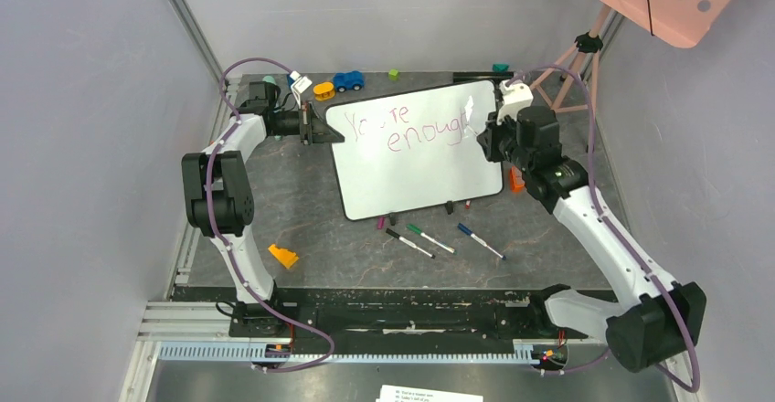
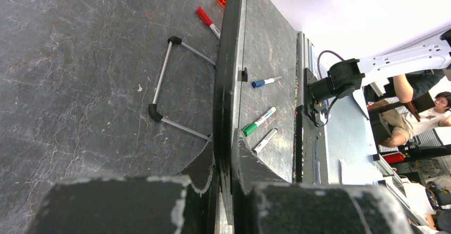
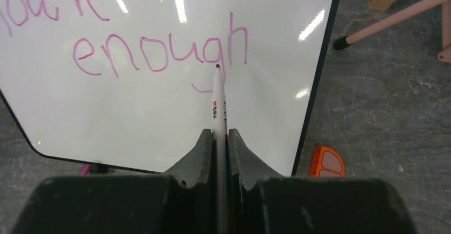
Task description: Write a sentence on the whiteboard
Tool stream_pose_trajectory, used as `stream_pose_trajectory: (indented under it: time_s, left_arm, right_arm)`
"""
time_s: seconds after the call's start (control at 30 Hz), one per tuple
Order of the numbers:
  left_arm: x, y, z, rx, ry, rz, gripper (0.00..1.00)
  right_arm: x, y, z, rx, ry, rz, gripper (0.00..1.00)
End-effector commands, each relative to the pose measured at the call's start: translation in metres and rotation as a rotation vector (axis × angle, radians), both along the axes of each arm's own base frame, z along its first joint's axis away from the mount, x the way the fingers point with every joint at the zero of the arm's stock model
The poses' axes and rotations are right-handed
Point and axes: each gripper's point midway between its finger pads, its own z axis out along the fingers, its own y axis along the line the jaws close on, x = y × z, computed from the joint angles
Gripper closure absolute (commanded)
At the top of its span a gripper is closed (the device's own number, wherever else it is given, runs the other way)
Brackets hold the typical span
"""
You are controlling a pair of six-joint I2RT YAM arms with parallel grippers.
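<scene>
whiteboard [image 1: 416, 178] mid-table, propped on feet. sentence [image 3: 154, 58] in pink reads "You're enough" across upper half, blank space toward 6 o'clock. right gripper [image 3: 218, 138] pinched tight on marker [image 3: 218, 98], tip at tail of g, board's 3 o'clock side. left gripper [image 2: 223, 157] clamped on board's 9 o'clock edge, bracing it. imo for this stroke: light even pressure, pen square to board, left clamp firm so board doesn't skid. spare markers [image 1: 429, 238] on table at 6 o'clock

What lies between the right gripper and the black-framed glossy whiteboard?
A slim white marker, clamped in the right gripper, tip at the whiteboard; right wrist view.
</scene>
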Motion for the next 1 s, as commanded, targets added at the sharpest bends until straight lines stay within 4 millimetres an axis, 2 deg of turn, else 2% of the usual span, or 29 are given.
stream_pose_trajectory:
  time_s: [0.0, 0.2, 0.47, 0.6, 0.67, 0.87, 0.97]
  left_arm:
    - [0.006, -0.001, -0.066, 0.247, -0.092, 0.018, 0.98]
    - [0.006, -0.002, -0.065, 0.247, -0.090, 0.018, 0.98]
    - [0.007, -0.001, -0.066, 0.246, -0.088, 0.020, 0.98]
    - [0.006, -0.001, -0.066, 0.246, -0.087, 0.019, 0.98]
    - [0.006, -0.001, -0.066, 0.246, -0.089, 0.019, 0.98]
    - [0.007, -0.001, -0.066, 0.246, -0.087, 0.019, 0.98]
    - [0.006, -0.001, -0.066, 0.246, -0.087, 0.019, 0.98]
  right_arm:
    - [-0.008, 0.016, 0.015, 0.119, -0.063, 0.059, 1.00]
    - [-0.025, 0.045, 0.002, 0.166, -0.046, 0.154, 1.00]
    - [-0.049, 0.091, -0.010, 0.095, -0.060, 0.261, 1.00]
    - [-0.057, 0.099, -0.011, 0.068, -0.091, 0.273, 1.00]
    - [-0.055, 0.093, -0.012, 0.026, -0.106, 0.243, 1.00]
    - [-0.025, 0.026, 0.001, -0.128, -0.133, -0.093, 1.00]
    - [-0.005, 0.009, -0.001, -0.053, -0.072, -0.103, 1.00]
